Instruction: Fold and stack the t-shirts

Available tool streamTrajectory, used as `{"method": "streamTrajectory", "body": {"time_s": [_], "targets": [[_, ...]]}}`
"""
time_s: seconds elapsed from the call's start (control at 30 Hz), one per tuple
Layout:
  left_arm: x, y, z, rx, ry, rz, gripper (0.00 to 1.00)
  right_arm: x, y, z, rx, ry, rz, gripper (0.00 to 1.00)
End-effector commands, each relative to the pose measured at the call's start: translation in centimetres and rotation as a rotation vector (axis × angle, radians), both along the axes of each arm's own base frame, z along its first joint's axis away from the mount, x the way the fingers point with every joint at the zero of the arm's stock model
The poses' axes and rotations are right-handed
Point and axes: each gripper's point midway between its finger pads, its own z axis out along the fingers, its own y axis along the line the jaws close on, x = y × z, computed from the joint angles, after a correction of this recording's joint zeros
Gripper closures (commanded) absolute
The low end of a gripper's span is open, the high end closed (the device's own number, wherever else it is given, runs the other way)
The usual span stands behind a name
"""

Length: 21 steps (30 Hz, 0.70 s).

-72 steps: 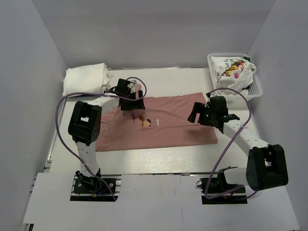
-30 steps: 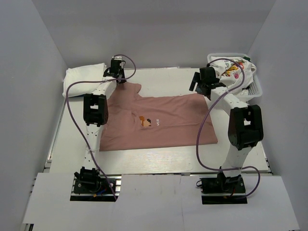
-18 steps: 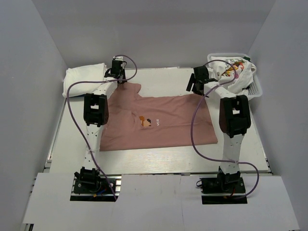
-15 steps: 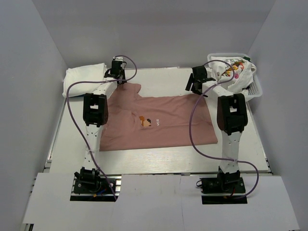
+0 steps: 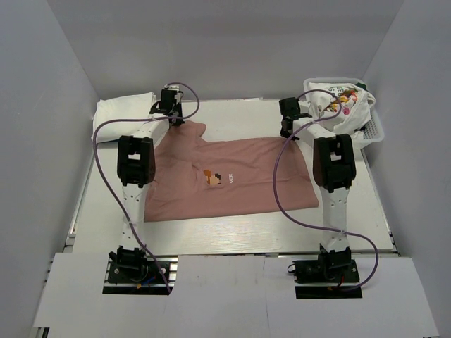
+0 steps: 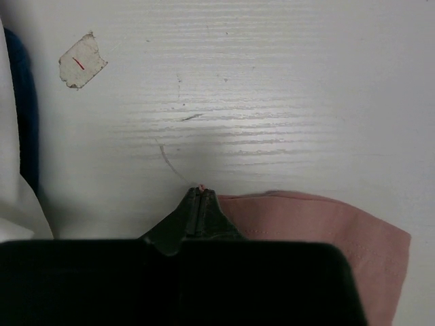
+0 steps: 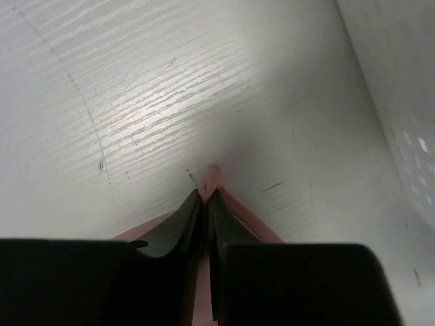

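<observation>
A dusty-pink t-shirt (image 5: 232,176) with a small pixel print lies spread flat mid-table. My left gripper (image 5: 171,120) is shut on its far left corner; in the left wrist view the closed fingertips (image 6: 201,197) pinch the pink hem (image 6: 319,221). My right gripper (image 5: 287,131) is shut on the far right corner, and the right wrist view shows a pink fold (image 7: 214,175) squeezed between its fingers. A folded white t-shirt (image 5: 123,113) sits at the far left. A white t-shirt with colourful print (image 5: 338,105) is bunched in the basket.
The white mesh basket (image 5: 373,130) stands at the far right, its wall (image 7: 401,81) close beside my right gripper. A scrap of tape (image 6: 81,61) is stuck to the table past my left gripper. Grey walls close in the back and sides.
Both arms reached out to the shirt's far corners. The left gripper closed first, then the right gripper closed from wide open onto the pink cloth.
</observation>
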Motion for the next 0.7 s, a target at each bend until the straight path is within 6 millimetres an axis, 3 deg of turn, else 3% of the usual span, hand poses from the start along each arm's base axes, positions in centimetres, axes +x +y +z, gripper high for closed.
{"method": "streamTrajectory", "body": {"time_s": [0.0,0.03,0.17,0.27,0.3,0.33,0.37,0.4,0.43,0.47,0.5,0.63,0.67], "targets": [[-0.1,-0.5,7.2,-0.033,-0.098,-0.032,1.0,-0.4,-0.3,0.5,-0.013,0.0,-0.011,0.92],[-0.6,-0.4,8.2,-0.035,-0.11,-0.032,1.0,-0.9,-0.5,0.4,-0.02,0.011,-0.001,1.0],[-2.6,-0.5,9.5,-0.06,-0.127,-0.045,1.0,-1.1,-0.3,2.2,-0.023,-0.015,0.019,1.0],[-5.3,-0.4,12.0,-0.06,-0.175,-0.045,1.0,-1.6,-0.7,3.3,-0.043,-0.033,0.009,1.0],[-7.2,-0.2,10.1,-0.062,-0.13,-0.038,1.0,-2.0,-0.8,3.9,-0.044,-0.041,0.013,1.0],[-8.0,-0.1,12.9,-0.087,-0.196,-0.029,1.0,-2.1,-0.7,4.2,-0.048,-0.048,0.017,1.0],[-9.2,0.0,12.8,-0.1,-0.192,-0.019,1.0,-2.0,-0.7,4.4,-0.045,-0.066,0.023,1.0],[-11.6,0.3,10.1,-0.108,-0.123,-0.003,1.0,-2.7,-0.7,5.2,-0.047,-0.082,0.046,1.0],[-12.4,0.3,10.5,-0.143,-0.145,0.019,1.0,-3.0,-0.4,5.3,-0.04,-0.083,0.063,1.0],[-13.6,0.9,13.0,-0.164,-0.205,0.032,1.0,-2.9,-0.3,5.7,-0.042,-0.103,0.07,1.0],[-15.7,1.2,10.8,-0.165,-0.165,0.04,1.0,-3.9,-0.5,6.1,-0.046,-0.108,0.076,1.0],[-19.7,1.1,12.8,-0.227,-0.221,0.06,1.0,-5.9,-1.2,6.8,-0.075,-0.121,0.08,1.0],[-20.9,1.2,12.0,-0.235,-0.204,0.069,1.0,-6.0,-1.2,6.8,-0.073,-0.129,0.079,1.0]]}}
